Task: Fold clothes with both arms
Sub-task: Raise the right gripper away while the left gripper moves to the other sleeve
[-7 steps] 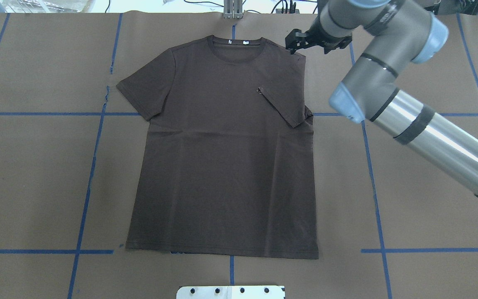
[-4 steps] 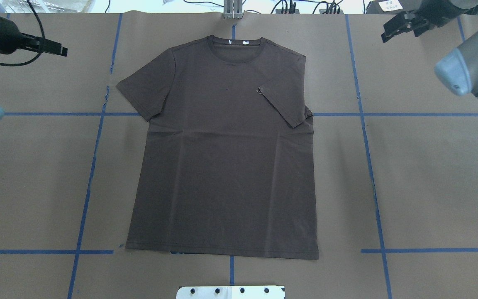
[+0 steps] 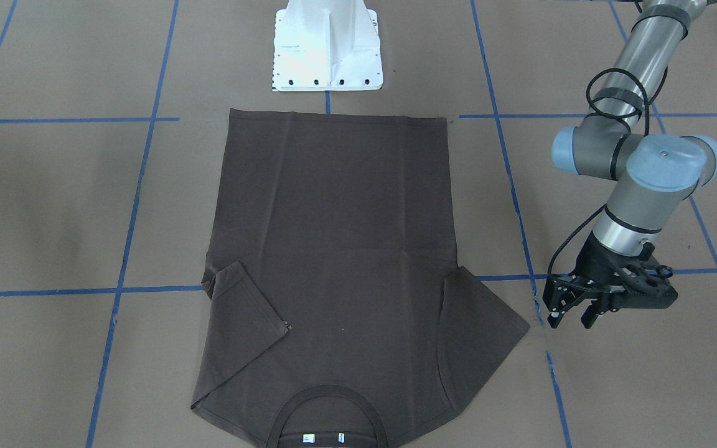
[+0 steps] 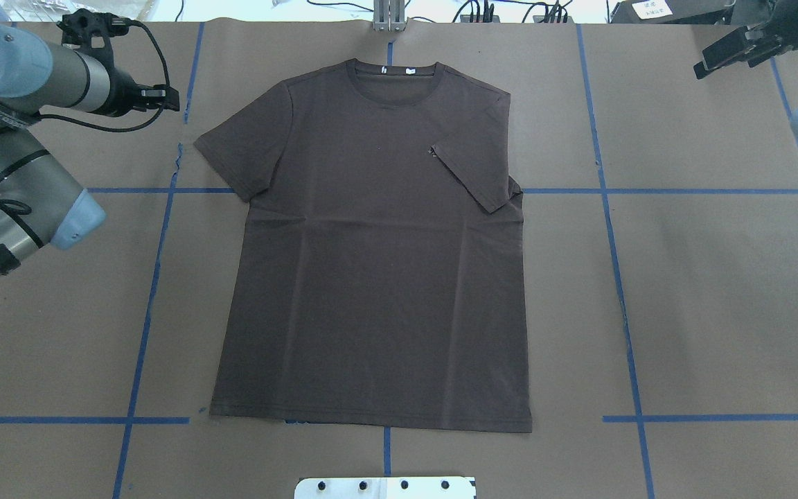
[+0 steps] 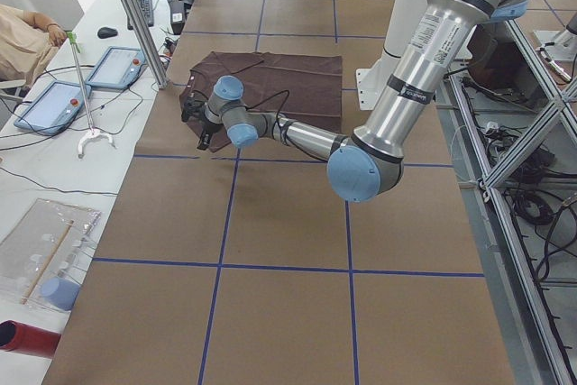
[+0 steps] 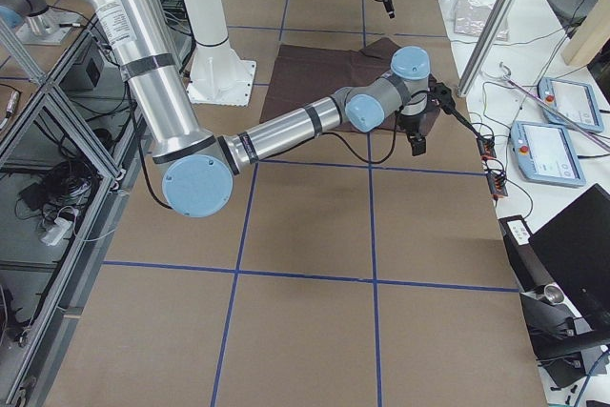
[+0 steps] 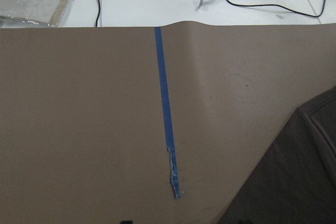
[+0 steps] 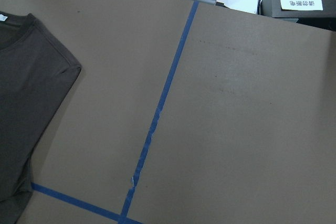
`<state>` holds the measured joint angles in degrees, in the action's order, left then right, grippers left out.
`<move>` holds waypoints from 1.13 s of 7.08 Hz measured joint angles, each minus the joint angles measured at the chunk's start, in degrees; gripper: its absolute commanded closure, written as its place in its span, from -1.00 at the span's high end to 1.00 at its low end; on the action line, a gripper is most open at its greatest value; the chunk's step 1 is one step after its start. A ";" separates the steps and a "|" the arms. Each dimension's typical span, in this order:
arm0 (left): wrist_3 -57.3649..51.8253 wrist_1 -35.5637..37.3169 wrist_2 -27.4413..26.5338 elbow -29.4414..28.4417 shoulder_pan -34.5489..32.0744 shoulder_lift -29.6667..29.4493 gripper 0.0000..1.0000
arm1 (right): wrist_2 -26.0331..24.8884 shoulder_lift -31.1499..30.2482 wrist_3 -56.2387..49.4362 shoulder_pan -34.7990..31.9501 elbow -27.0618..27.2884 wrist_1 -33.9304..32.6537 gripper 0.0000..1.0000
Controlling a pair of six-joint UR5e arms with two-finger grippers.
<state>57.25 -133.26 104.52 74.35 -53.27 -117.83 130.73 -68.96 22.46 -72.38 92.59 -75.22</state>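
The dark brown T-shirt (image 4: 371, 263) lies flat in the middle of the surface (image 4: 717, 277). Its collar (image 4: 399, 69) is at the far side from the robot. The sleeve on the robot's right (image 4: 472, 166) is folded in over the chest. The sleeve on the robot's left (image 4: 243, 149) is spread out flat.

We think the step now is to fold that left sleeve in. The left pincer (image 3: 569, 320) hangs just beside it, above the surface, with its fingers spread and nothing in them. To do this well, we bring it down on the sleeve's outer edge and pinch only the cloth. Then we lift a little and carry the sleeve across onto the chest, so it matches the other one. The cloth is thin and lies tight on the brown paper, so we could grab the paper too. We go low and slow.

The right pincer (image 4: 717, 57) is well away, near the far right corner. Its fingers are wide apart.

Blue tape lines (image 4: 156, 277) cross the surface, and one torn tape end (image 7: 173, 177) lies near the sleeve. A black cable (image 3: 620, 93) loops on the left arm and could drag on the cloth. The white base (image 3: 327, 50) stands just past the shirt's bottom hem. Tablets (image 5: 54, 101) lie on a side table.
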 measured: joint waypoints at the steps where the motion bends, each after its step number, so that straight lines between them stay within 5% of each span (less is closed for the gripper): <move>1: 2.05 -0.06 -2.33 -1.22 2.18 -0.92 0.18 | 0.03 -0.23 -0.03 -0.02 0.01 0.04 1.00; 8: 3.98 -0.65 -5.81 -6.66 6.04 -3.31 0.07 | -0.16 -0.40 -0.05 0.04 -0.03 0.07 1.00</move>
<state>61.23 -133.91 98.70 67.69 -47.23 -121.14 130.58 -69.36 22.41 -72.34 92.56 -75.15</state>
